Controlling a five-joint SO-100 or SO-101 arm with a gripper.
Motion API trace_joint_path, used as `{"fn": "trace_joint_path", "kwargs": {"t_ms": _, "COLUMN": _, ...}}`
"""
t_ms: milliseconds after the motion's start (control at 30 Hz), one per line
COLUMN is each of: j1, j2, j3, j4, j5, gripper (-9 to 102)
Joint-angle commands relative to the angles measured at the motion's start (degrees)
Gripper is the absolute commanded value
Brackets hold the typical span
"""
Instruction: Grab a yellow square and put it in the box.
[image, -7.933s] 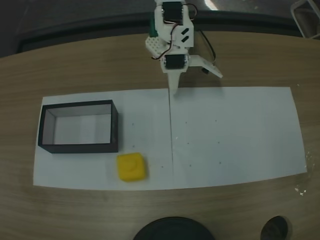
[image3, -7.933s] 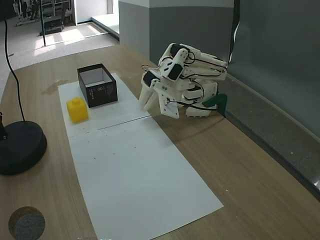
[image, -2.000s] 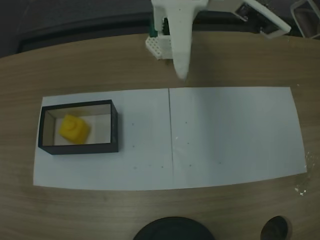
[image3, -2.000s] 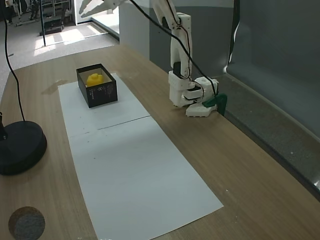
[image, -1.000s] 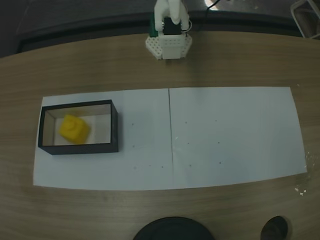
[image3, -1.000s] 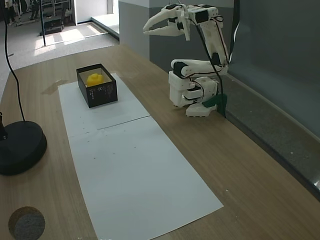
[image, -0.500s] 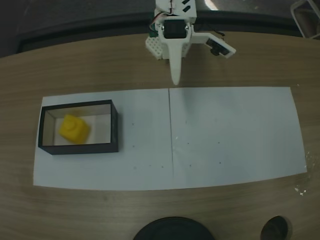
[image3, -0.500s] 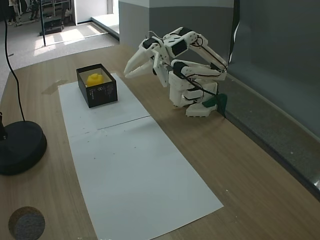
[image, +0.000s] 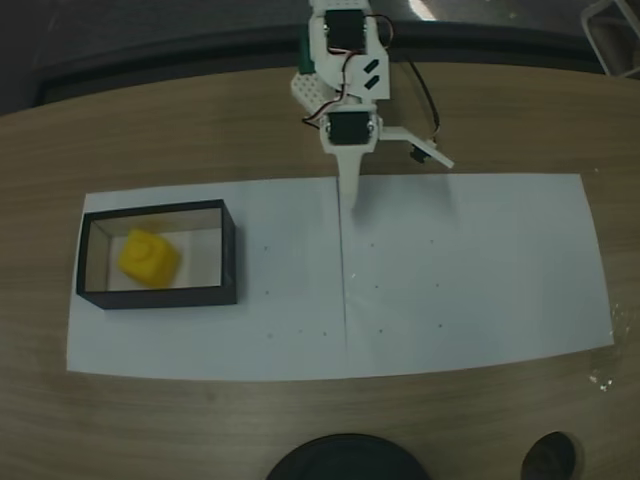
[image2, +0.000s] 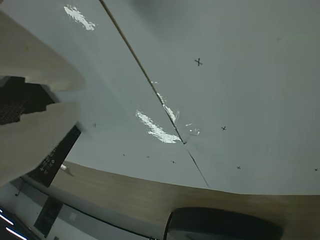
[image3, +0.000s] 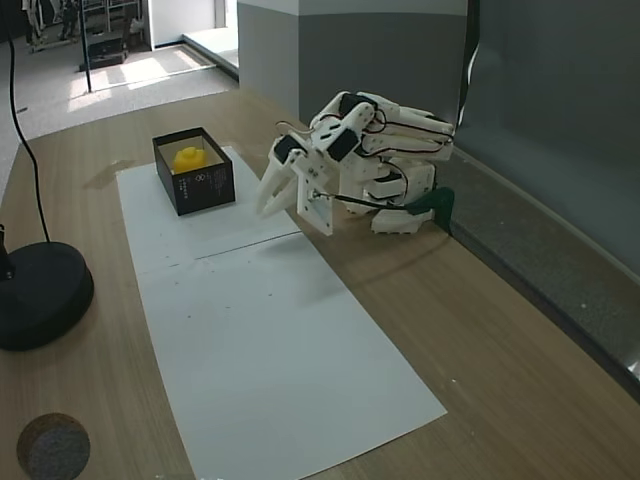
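The yellow square (image: 147, 256) lies inside the box (image: 160, 295), a black-walled tray on the left part of the white paper. In another fixed view the yellow square (image3: 188, 158) shows above the box's wall (image3: 205, 185). My gripper (image: 350, 200) points down over the paper's back edge at the centre seam, far to the right of the box. It is shut with nothing in it (image3: 266, 208). In the wrist view the gripper (image2: 75, 97) enters from the left, its fingers together, with the box wall (image2: 52, 160) behind them.
A long white paper sheet (image: 470, 270) covers the wooden table. A black round lamp base (image3: 35, 295) stands at the table's front edge, with a thin cable rising from it. A small dark disc (image: 548, 455) lies near the front right in a fixed view.
The arm has folded down from a raised pose, and the gripper has dropped to the paper's back edge. The yellow square has moved from the paper into the box.
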Motion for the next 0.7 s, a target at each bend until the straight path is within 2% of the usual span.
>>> {"fn": "trace_joint_path", "kwargs": {"t_ms": 0, "j1": -0.6, "j2": 1.2, "j3": -3.0, "j4": 4.7, "j5": 0.2, "gripper": 0}}
{"fn": "trace_joint_path", "kwargs": {"t_ms": 167, "j1": -0.4, "j2": 1.2, "j3": -5.9, "j4": 15.8, "j5": 0.3, "gripper": 0}}
{"fn": "trace_joint_path", "kwargs": {"t_ms": 667, "j1": -0.5, "j2": 1.2, "j3": -5.9, "j4": 15.5, "j5": 0.2, "gripper": 0}}
